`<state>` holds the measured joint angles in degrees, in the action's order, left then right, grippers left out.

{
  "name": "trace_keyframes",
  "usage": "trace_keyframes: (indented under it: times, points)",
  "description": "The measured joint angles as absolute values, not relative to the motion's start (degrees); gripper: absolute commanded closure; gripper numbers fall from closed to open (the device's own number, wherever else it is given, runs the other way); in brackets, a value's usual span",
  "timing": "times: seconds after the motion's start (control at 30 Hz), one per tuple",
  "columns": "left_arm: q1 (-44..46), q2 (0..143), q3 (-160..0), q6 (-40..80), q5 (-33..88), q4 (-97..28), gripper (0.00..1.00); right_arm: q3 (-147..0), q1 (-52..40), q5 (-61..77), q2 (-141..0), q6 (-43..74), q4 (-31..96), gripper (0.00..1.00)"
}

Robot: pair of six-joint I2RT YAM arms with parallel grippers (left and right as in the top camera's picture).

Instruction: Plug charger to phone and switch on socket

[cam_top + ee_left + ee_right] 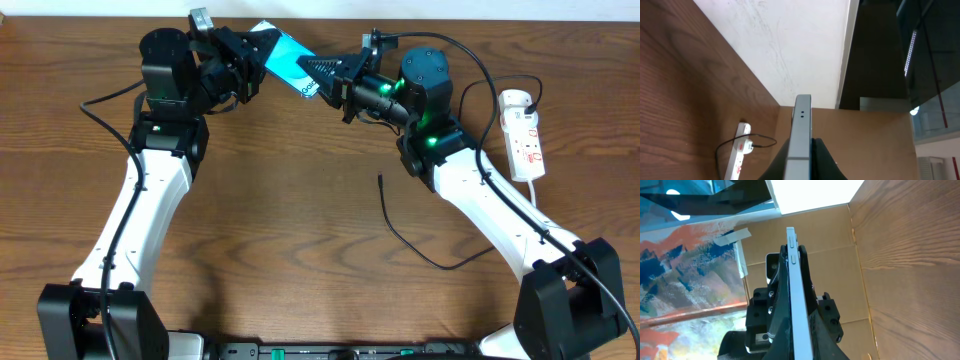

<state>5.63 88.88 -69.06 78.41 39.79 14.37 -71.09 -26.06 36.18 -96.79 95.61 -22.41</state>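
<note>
The phone (288,55), with its turquoise screen, is held off the table at the back between both grippers. My left gripper (266,52) is shut on its left end and my right gripper (320,74) on its right end. It shows edge-on between the jaws in the left wrist view (801,125) and the right wrist view (796,280). The charger's black plug tip (380,180) lies loose on the table below the right arm, its cable curving to the socket. The white socket (523,135) lies at the right and also shows in the left wrist view (740,155).
The wooden table (280,220) runs to a white wall at the back. The charger cable (412,248) loops across the table under the right arm. A cardboard panel (830,265) stands beyond the table edge.
</note>
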Motion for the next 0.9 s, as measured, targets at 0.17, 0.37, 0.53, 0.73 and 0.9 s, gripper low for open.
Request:
trace_keyframes:
  times: [0.17,0.37,0.53,0.73,0.9]
  points:
    - [5.65,88.88,-69.06,78.32,39.83,14.37,0.93,-71.09,-26.06,36.21,-96.79,95.18,-22.24,0.94]
    - [5.67,88.88,-69.04,77.28,39.94,14.48,0.93,-71.09,-26.06,36.27,-96.79,93.60,-21.50,0.89]
    - [5.67,88.88,-69.06,76.40,39.97,14.81,0.92,-71.09,-26.06,36.23,-96.79,92.79,-21.26,0.86]
    - [5.69,88.88,-69.06,76.18,39.97,14.83,0.93,-71.09,-26.11,36.23,-96.79,92.38,-21.10,0.84]
    - [5.69,88.88,-69.06,76.03,39.97,14.85,0.93,-71.09,-26.11,36.25,-96.82,92.31,-20.95,0.80]
